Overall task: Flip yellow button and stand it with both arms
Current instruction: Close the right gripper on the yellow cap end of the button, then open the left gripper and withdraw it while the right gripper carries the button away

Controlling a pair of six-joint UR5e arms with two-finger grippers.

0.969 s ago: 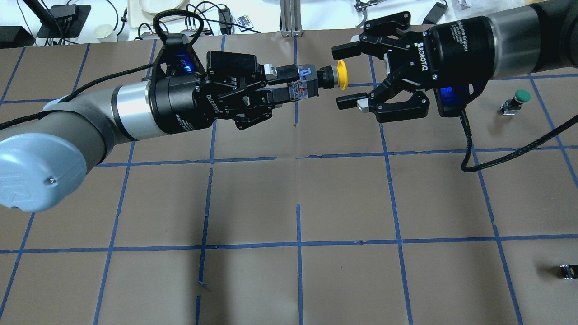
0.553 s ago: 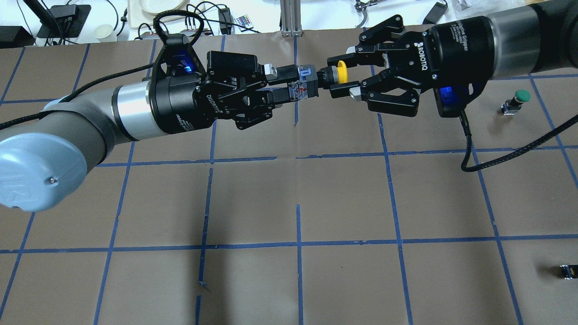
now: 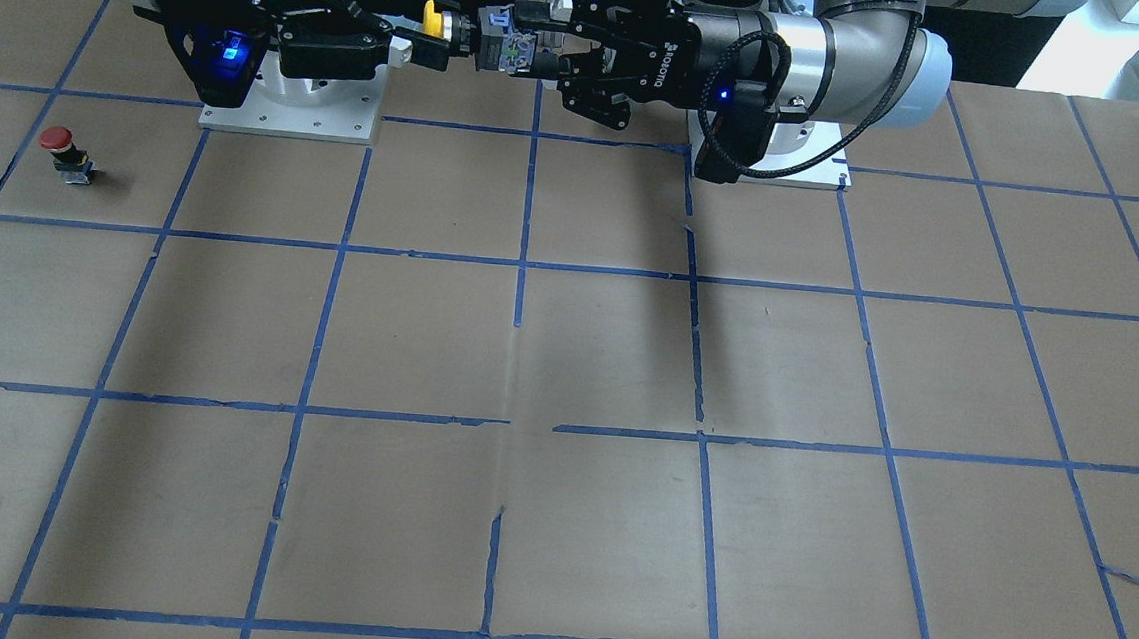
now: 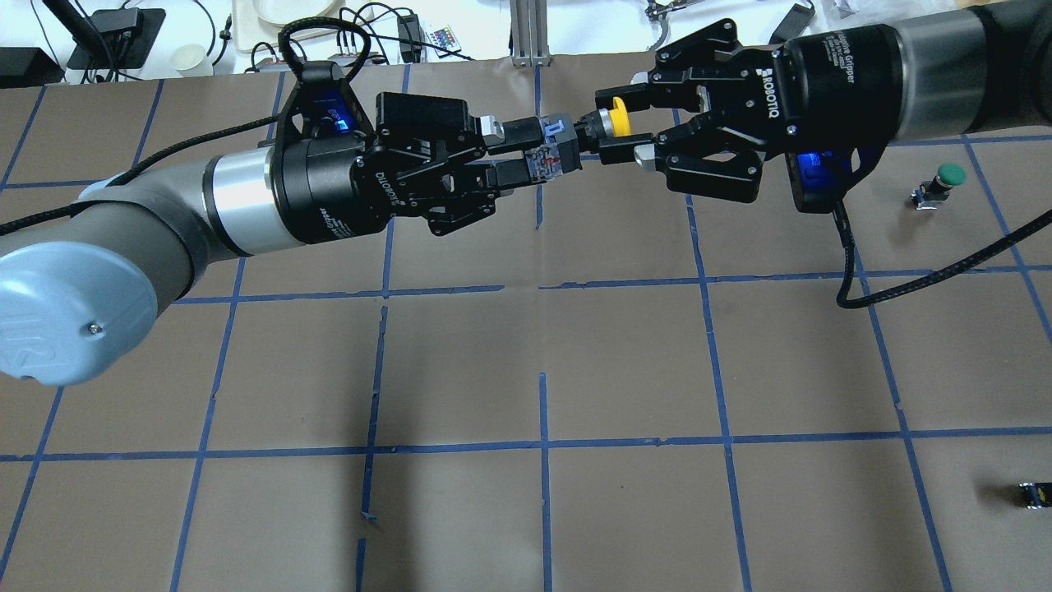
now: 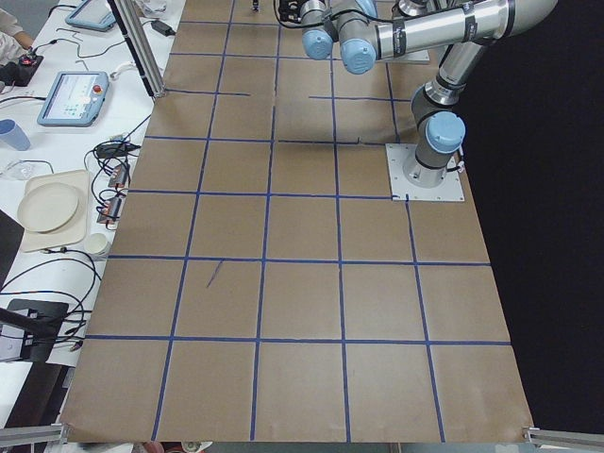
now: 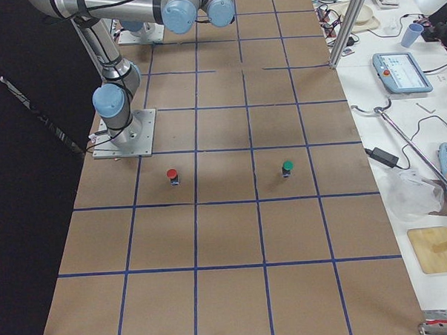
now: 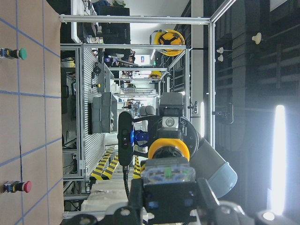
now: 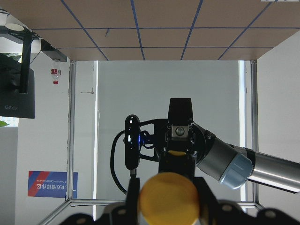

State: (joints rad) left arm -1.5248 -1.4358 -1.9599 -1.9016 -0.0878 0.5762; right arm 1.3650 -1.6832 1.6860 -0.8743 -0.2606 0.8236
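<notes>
The yellow button (image 4: 618,122) hangs in the air between both grippers, lying on its side above the table's far middle. My left gripper (image 4: 544,150) is shut on its grey-black block body (image 4: 555,148). My right gripper (image 4: 612,122) is shut on the yellow cap end, one finger on each side. In the front-facing view the yellow cap (image 3: 432,17) points at my right gripper (image 3: 419,33), and my left gripper (image 3: 526,46) holds the body. The cap fills the bottom of the right wrist view (image 8: 168,197) and shows in the left wrist view (image 7: 168,147).
A green-capped button (image 4: 945,182) stands on the brown paper at the right. A red-capped button (image 3: 62,149) stands nearer the robot base. Its small dark switch block (image 4: 1034,493) shows at the near right. Blue tape lines grid the table (image 4: 625,362).
My right gripper moved in from open and closed on the yellow cap end, then lifted slightly, tilting the button. My left gripper kept its hold on the body.
</notes>
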